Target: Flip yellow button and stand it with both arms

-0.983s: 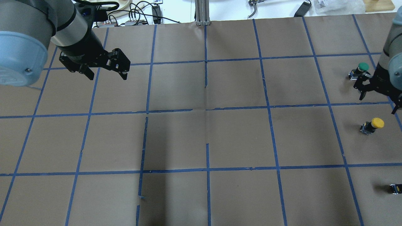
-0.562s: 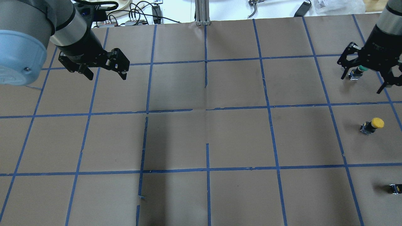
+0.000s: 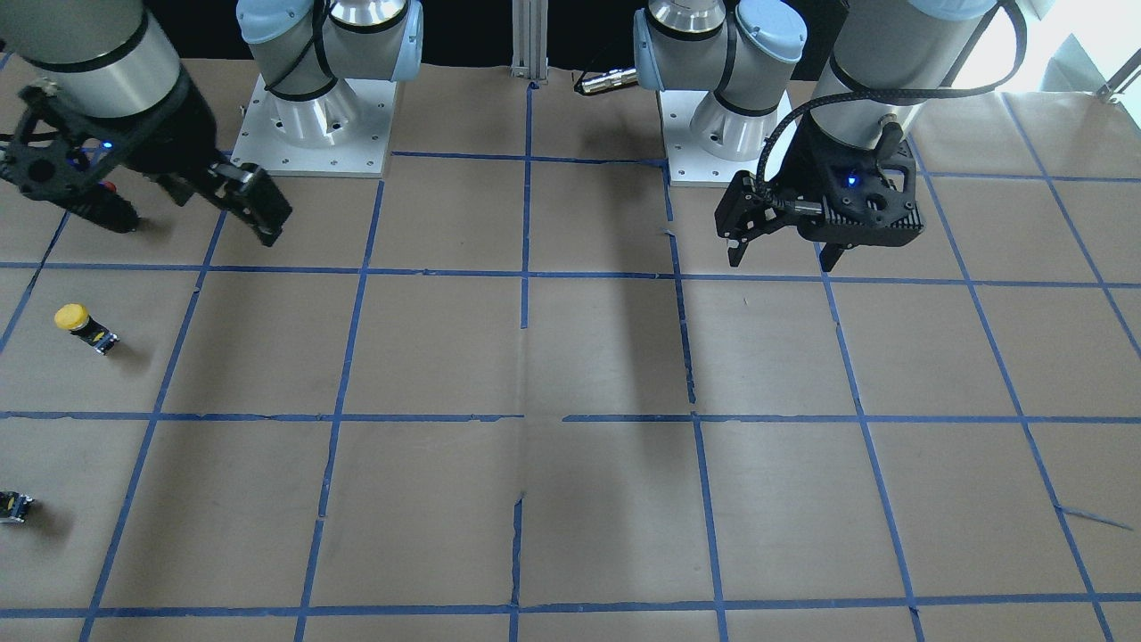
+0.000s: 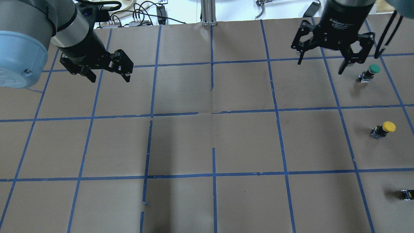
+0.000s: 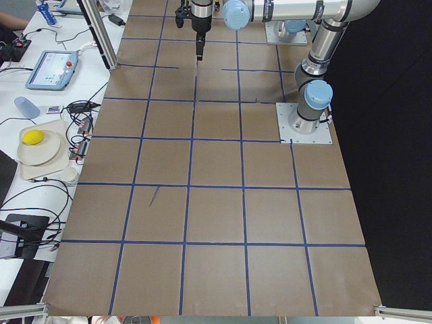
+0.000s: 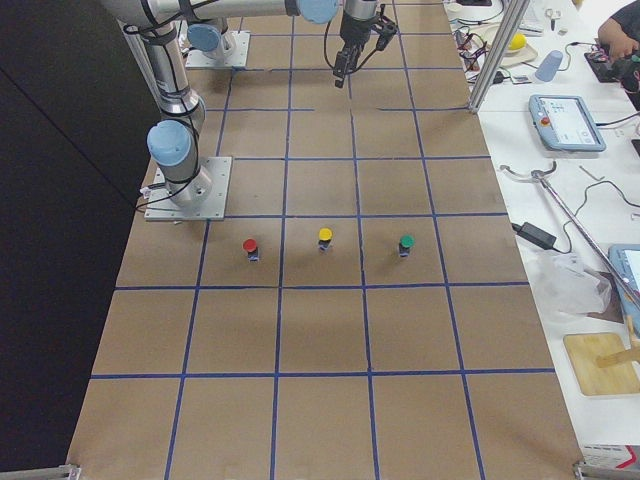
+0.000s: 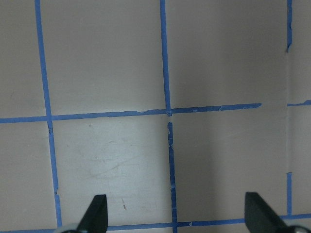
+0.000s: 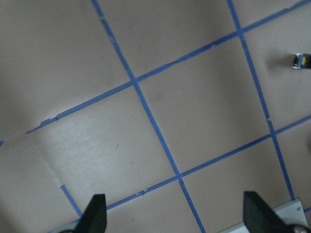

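The yellow button (image 4: 385, 128) stands near the table's right end, yellow cap up on a dark body. It also shows in the front view (image 3: 82, 326) and the right view (image 6: 324, 239). My right gripper (image 4: 320, 64) is open and empty, high above the table, well apart from the button; it also shows in the front view (image 3: 196, 230). Its fingertips (image 8: 95, 213) stand wide apart. My left gripper (image 4: 111, 79) is open and empty over the table's left part, far from the button; it also shows in the front view (image 3: 782, 260). Its fingertips (image 7: 97, 216) are spread.
A green-capped button (image 4: 370, 72) stands one square beyond the yellow one, a red-capped one (image 6: 250, 245) one square nearer the robot. A small dark body (image 4: 407, 194) is cut by the frame's right edge. The brown paper table (image 4: 207, 145) has a blue tape grid.
My right gripper has risen from beside the green button at the right edge and swung left across the overhead view, still open. The left arm and the buttons have not moved.
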Motion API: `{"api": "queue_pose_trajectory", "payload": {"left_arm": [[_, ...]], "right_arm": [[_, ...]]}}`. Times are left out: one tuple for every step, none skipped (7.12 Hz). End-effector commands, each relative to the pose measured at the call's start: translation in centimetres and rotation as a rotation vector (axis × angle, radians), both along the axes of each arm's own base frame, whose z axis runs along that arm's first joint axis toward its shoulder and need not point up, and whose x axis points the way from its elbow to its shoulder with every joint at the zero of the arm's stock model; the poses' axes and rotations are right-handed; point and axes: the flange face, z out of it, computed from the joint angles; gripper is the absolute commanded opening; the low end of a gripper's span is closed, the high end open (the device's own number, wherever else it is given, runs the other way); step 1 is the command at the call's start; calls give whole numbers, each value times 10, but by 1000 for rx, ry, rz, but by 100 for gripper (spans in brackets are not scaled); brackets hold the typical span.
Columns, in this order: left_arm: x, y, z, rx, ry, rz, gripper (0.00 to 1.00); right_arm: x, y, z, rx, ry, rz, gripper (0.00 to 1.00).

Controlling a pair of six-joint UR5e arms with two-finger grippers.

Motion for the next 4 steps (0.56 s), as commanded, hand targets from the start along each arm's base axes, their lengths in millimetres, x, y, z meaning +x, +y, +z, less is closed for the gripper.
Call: {"api": "queue_pose_trajectory", "payload": {"left_arm": [[0, 0, 0, 1, 0, 0, 100], [0, 0, 0, -1, 0, 0, 100], [0, 0, 0, -1, 0, 0, 100], [0, 0, 1, -3, 0, 0, 100]], "right_arm": [[32, -13, 18, -197, -13, 160, 100], [32, -12, 15, -185, -7, 162, 100], [32, -10, 9, -175, -9, 152, 100], [30, -11, 1, -160, -10, 151, 100]]}}
